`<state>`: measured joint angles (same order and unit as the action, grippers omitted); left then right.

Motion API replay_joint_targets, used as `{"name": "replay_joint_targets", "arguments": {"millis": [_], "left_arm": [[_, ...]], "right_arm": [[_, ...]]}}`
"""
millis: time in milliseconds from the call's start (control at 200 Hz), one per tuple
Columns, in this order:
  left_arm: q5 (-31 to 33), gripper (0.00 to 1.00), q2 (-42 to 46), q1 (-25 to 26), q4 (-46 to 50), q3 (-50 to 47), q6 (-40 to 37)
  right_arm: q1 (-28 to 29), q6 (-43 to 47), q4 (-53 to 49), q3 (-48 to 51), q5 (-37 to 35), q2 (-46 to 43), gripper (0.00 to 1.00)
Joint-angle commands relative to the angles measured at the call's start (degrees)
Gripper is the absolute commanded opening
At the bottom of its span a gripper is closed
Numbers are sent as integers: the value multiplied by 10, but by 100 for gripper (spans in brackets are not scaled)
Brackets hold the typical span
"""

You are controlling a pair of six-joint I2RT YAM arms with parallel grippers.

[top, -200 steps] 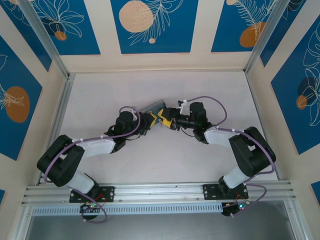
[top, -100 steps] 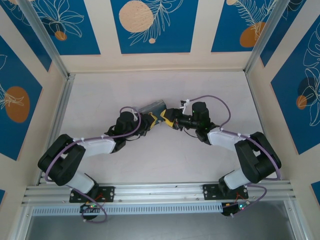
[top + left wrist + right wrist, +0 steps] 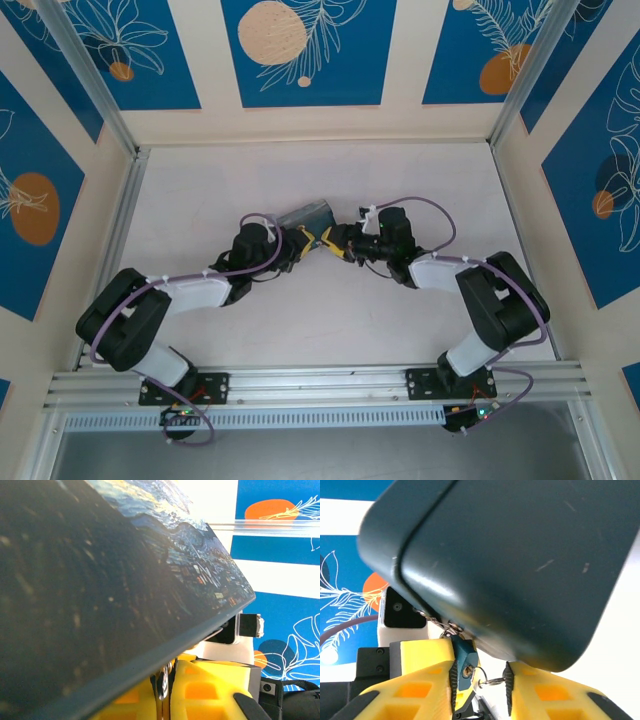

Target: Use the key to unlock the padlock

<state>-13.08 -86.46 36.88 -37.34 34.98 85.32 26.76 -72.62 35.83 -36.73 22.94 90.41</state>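
Right arm [image 3: 440,270] slightly leftward of before; right jaws narrow astride padlock [image 3: 464,661] and key [image 3: 492,681], grip uncertain; left jaws untellable.

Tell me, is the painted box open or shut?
Shut. The dark blue painted tin box has its lid flush on its body, and the small teal metal padlock hangs from its latch.

My left arm [image 3: 190,292] and right arm [image 3: 440,270] look alike to me: glossy black joint housings, pale grey-white forearm shells, and a purple cable [image 3: 418,197] looping along each, held by white ties. I see bright yellow fingers [image 3: 420,680] with pocketed cut-outs, and green lights glowing at the bases [image 3: 185,412]
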Motion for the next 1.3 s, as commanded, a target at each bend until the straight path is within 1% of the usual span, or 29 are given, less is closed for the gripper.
{"name": "replay_joint_targets", "arguments": {"millis": [0, 155, 270, 335, 400, 580, 635, 685, 710, 780, 875, 935, 980, 1085, 1155, 1295], "left_arm": [[-13, 0, -4, 1, -11, 15, -6], [-14, 0, -6, 0, -13, 16, -7], [-15, 0, -10, 1, -16, 17, -6], [-15, 0, -13, 0, -18, 18, -5], [-17, 0, -15, 1, -20, 19, -4], [-17, 0, -25, 1, -24, 23, -3], [-16, 0, -27, 1, -22, 23, -4], [-15, 0, -29, 1, -20, 22, -6], [-15, 0, -31, 1, -19, 21, -7], [-16, 0, -38, 1, -21, 19, -8], [-20, 0, -46, -1, -19, 19, -11], [-28, 0, -50, -3, -13, 22, -15], [-36, 0, -53, -5, -7, 25, -20], [-59, 0, -58, -13, 9, 36, -29], [-79, 0, -61, -17, 30, 50, -40], [-115, 0, -65, -23, 67, 74, -61]], "right_arm": [[1, -6, 25, -6, 9, 16, 29], [7, -19, 45, -12, 20, 27, 22], [12, -43, 80, -13, 32, 43, 18], [14, -55, 101, -13, 36, 53, 6], [18, -66, 118, -15, 37, 60, 0], [29, -75, 127, -30, 37, 70, 0], [26, -73, 122, -25, 29, 66, 11], [19, -68, 116, -22, 29, 62, 25], [14, -65, 113, -19, 29, 58, 31], [0, -55, 103, -9, 28, 44, 37], [-21, -30, 66, -2, 32, 14, 40], [-32, -4, 31, -2, 36, -10, 46], [-37, 27, -17, -8, 36, -29, 50], [-37, 138, -157, -37, 16, -68, 57], [-32, 224, -241, -60, -7, -79, 59], [-9, 349, -342, -87, -67, -84, 59]]}}
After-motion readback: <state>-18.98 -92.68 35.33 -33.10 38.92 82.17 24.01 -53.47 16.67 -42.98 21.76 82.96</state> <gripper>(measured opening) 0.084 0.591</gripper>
